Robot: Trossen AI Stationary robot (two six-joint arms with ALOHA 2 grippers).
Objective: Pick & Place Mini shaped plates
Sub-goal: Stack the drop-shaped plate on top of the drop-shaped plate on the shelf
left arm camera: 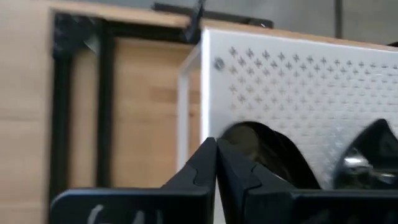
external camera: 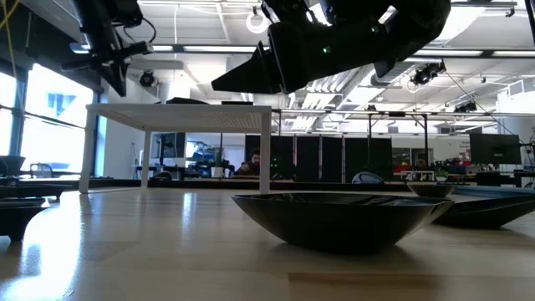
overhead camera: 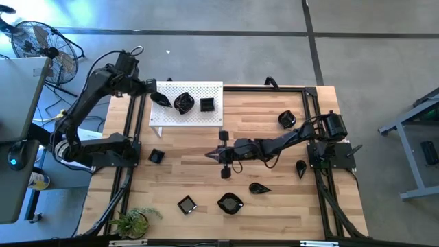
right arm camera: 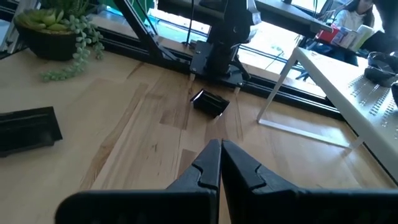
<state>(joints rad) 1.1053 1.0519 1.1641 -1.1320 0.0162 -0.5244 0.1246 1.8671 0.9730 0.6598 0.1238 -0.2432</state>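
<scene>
Three mini shaped plates lie on the white perforated board point(overhead camera: 195, 115): a leaf one point(overhead camera: 161, 101), a rounded wavy one point(overhead camera: 183, 103) and a square one point(overhead camera: 206, 104). My left gripper point(overhead camera: 153, 90) hangs shut over the board's left edge. In its wrist view the shut fingertips point(left arm camera: 216, 155) stand just in front of the leaf plate point(left arm camera: 267, 146), with nothing between them. My right gripper point(overhead camera: 211, 156) hovers shut and empty above the middle of the table, its tips point(right arm camera: 219, 149) pointing toward a square plate point(right arm camera: 210, 102). More black plates point(overhead camera: 230, 203) rest flat on the wood.
Loose plates lie at the left point(overhead camera: 156, 156), near edge point(overhead camera: 186, 204), near right point(overhead camera: 259, 188), right point(overhead camera: 300, 167) and far right point(overhead camera: 287, 119). Black frame rails point(overhead camera: 123, 171) run along both sides. A potted plant point(overhead camera: 134, 221) stands at the near left corner.
</scene>
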